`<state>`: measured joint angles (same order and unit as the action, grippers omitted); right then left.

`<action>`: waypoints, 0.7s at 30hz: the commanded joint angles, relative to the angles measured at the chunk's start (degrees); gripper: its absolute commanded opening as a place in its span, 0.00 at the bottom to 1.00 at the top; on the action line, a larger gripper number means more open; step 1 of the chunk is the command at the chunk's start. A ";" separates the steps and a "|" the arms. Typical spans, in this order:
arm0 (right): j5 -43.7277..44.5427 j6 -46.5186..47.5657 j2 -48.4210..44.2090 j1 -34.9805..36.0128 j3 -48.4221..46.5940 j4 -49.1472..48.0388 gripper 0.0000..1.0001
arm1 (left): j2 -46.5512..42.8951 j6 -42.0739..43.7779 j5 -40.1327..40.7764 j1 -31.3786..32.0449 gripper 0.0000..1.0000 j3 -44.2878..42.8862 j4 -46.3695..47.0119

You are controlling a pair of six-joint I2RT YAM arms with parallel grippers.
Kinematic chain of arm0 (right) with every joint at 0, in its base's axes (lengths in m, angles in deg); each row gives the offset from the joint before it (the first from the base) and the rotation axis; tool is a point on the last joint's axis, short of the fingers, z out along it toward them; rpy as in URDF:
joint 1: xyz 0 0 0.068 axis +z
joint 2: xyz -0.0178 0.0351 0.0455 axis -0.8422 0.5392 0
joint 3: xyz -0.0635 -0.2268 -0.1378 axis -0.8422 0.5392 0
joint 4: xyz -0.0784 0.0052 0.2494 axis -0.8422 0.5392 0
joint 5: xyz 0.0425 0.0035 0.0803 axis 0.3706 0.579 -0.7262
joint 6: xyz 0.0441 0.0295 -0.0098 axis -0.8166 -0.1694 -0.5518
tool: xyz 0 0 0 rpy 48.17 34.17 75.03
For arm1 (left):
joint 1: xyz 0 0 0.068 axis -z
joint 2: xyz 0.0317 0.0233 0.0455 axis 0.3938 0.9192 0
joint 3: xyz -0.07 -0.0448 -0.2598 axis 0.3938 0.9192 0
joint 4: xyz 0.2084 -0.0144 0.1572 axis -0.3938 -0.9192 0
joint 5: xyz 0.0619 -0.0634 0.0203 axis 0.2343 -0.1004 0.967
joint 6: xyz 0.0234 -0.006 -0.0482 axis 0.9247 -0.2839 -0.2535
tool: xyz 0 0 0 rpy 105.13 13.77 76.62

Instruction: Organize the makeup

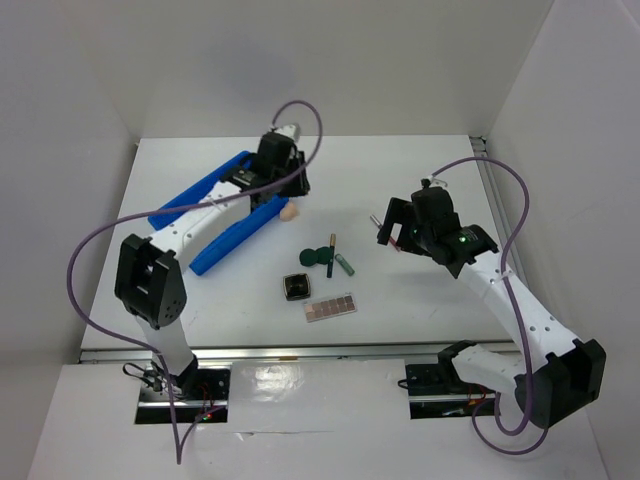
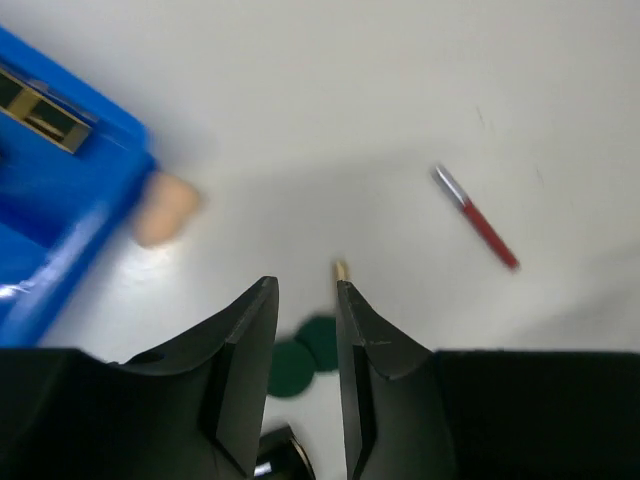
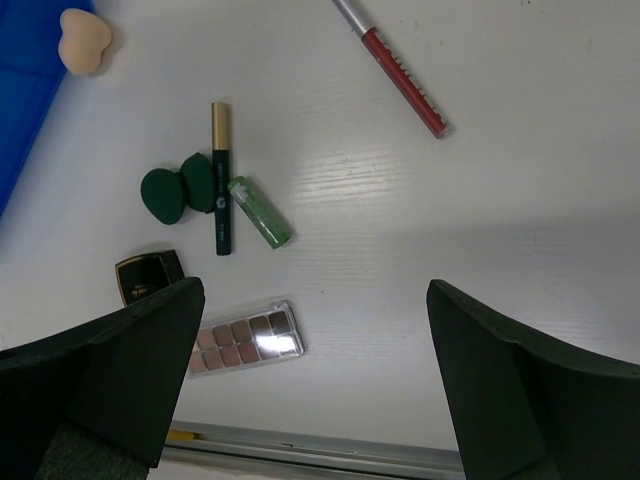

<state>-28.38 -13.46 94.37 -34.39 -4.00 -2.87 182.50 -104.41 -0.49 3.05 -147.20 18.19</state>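
My left gripper [image 2: 305,287] hangs over the table just right of the blue tray [image 2: 60,190], jaws a narrow gap apart with nothing between them. The beige sponge [image 2: 165,210] lies against the tray's edge. A red pencil [image 3: 400,75] lies further right. My right gripper [image 3: 315,290] is wide open and empty above the table. Below it lie two green sponges [image 3: 175,190], a dark pencil with a gold end [image 3: 220,180], a green tube [image 3: 262,212], a square compact [image 3: 148,273] and the brown-pink palette [image 3: 245,338].
The blue tray [image 1: 215,205] lies diagonally at the back left under the left arm. A metal rail [image 3: 320,450] runs along the table's near edge. White walls close in the table on three sides.
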 commanded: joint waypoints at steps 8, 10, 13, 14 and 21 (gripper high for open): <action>-0.67 -0.39 -0.78 -0.22 -0.23 -1.59 1.00 | 2.68 2.46 -0.84 12.96 0.54 8.69 -3.17; -0.67 -0.40 -0.78 -0.22 0.29 -2.20 1.00 | 4.26 -0.09 -1.56 13.49 0.61 9.30 -0.62; -1.81 -0.93 -0.78 -0.22 -0.23 -2.20 1.00 | 9.09 -3.88 0.01 13.49 0.58 6.85 -0.43; -1.81 -0.93 -0.78 -0.22 -0.23 -1.68 1.00 | 11.63 -4.41 0.02 13.49 0.56 5.80 -1.30; -0.67 -0.93 -1.92 -0.22 -0.23 -1.06 1.00 | 18.59 -5.55 3.17 14.62 0.52 -1.41 -3.50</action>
<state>-29.74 -13.89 94.11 -34.39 -3.91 -3.22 200.01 -108.31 0.36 16.82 -144.84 15.02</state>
